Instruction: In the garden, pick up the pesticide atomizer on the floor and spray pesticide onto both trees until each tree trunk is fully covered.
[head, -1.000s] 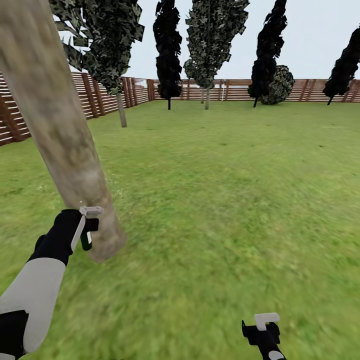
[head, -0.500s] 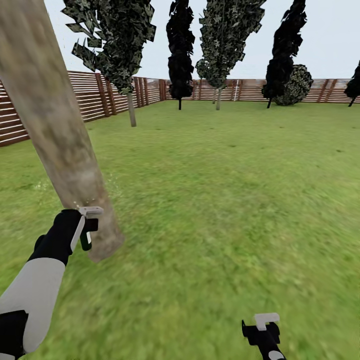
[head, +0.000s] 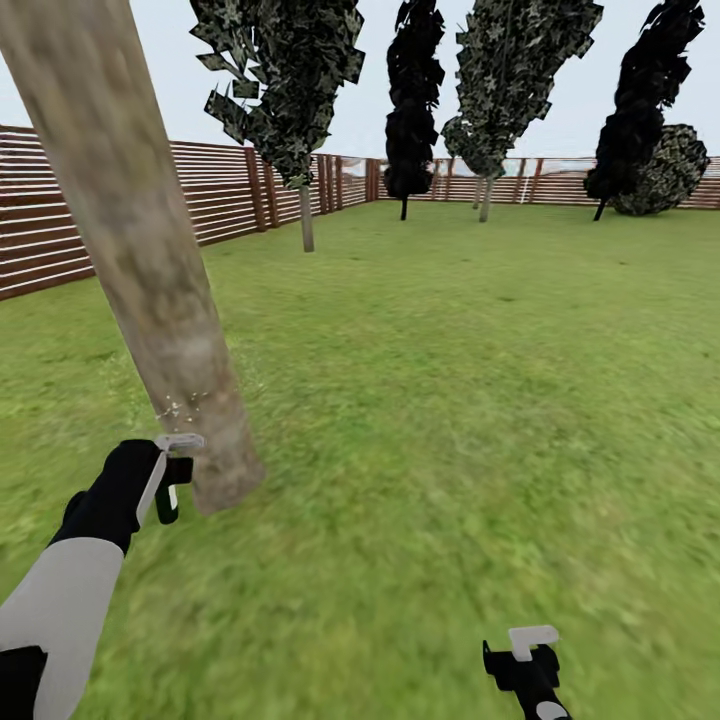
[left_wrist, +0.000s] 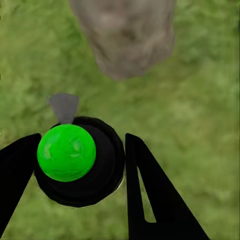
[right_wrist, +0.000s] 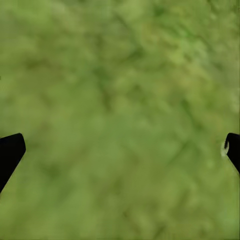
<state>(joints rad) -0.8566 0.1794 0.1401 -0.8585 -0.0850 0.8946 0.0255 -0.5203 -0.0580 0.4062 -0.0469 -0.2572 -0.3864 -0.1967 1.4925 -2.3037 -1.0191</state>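
A thick mottled grey-brown tree trunk (head: 150, 250) leans up from the lawn at the left. My left gripper (head: 170, 478) hangs just in front of its base. It is shut on the pesticide atomizer (left_wrist: 80, 160), a small black bottle whose round top shows bright green. The bottle's grey nozzle points toward the trunk's foot (left_wrist: 125, 40). Fine pale specks dot the bark just above the gripper. My right gripper (head: 530, 655) is low at the front right, open over bare grass (right_wrist: 120, 100), its fingertips (right_wrist: 10, 155) far apart. A thinner tree (head: 306, 215) stands by the fence.
A brown slat fence (head: 220, 200) runs along the left and far sides. Black narrow conifers (head: 412, 100) and another leafy tree (head: 500, 90) stand at the far end. Open lawn (head: 480, 380) stretches ahead and to the right.
The whole view has swung left, so trunk, fence and far trees sit further right in the picture. Both arms hold the same pose, the left one slightly lower against the trunk.
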